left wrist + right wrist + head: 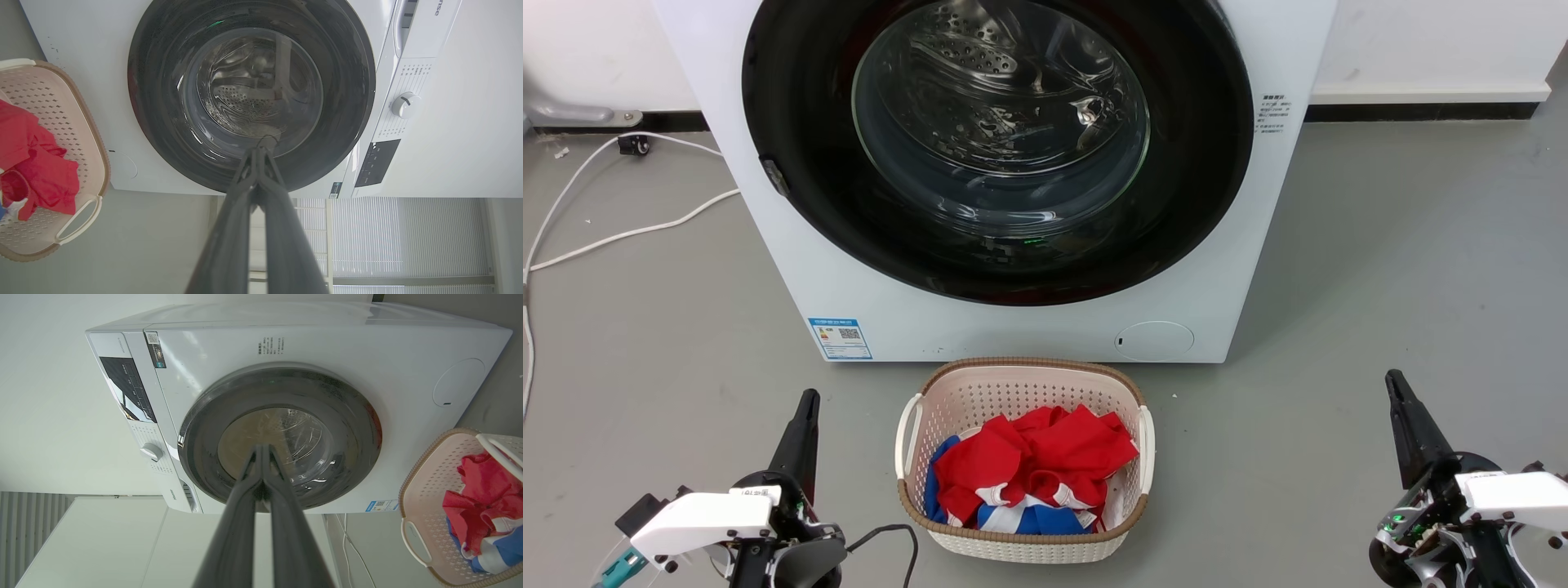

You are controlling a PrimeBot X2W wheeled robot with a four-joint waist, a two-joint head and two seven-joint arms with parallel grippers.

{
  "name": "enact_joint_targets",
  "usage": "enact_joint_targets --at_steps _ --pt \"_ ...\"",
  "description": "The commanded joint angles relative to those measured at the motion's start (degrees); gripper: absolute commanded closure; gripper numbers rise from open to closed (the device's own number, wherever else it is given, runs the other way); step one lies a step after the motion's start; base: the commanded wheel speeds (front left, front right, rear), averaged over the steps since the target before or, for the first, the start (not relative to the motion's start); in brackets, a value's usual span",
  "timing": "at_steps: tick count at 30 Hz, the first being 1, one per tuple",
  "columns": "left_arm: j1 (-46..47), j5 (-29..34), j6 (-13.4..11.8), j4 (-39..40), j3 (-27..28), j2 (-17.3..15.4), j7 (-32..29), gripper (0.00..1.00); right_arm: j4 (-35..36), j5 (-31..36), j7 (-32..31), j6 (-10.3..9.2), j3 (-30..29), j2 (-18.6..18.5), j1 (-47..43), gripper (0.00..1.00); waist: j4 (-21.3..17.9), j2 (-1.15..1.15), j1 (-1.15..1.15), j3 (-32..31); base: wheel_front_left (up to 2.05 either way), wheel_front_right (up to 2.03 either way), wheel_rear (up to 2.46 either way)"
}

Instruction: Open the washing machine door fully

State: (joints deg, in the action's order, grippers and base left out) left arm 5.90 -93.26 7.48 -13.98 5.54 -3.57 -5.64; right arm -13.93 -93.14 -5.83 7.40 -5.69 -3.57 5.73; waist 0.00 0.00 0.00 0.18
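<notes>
My left fingers point(803, 425) are pressed together and hold nothing, over the near left of the floor point(1380, 269). My right fingers point(1405, 408) are closed the same way at the near right. Both pairs point toward the washing machine point(980, 331), well apart from it. It stands at the floor's far edge, against the wall. The washing machine door point(1001, 122) lies shut, flush with the white front, and its black rim rings clear glass with the steel drum behind. A cream basket point(1025, 362) of red and blue clothes point(1037, 457) sits just before the machine, between my arms.
</notes>
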Motion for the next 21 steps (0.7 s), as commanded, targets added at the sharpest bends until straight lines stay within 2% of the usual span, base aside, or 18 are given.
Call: enact_joint_targets --at_steps 1,21 --pt "0.41 0.34 0.02 -0.05 0.05 -0.10 -0.15 1.00 -0.11 0.42 -0.09 0.16 -0.11 0.15 0.75 1.00 0.00 0.00 0.00 0.00 0.00 0.00 0.00" --pt "0.44 0.49 0.02 -0.06 0.30 0.11 -0.31 1.00 -0.12 0.50 -0.32 0.17 -0.30 0.31 0.77 1.00 0.00 0.00 0.00 0.00 0.00 0.00 0.00"
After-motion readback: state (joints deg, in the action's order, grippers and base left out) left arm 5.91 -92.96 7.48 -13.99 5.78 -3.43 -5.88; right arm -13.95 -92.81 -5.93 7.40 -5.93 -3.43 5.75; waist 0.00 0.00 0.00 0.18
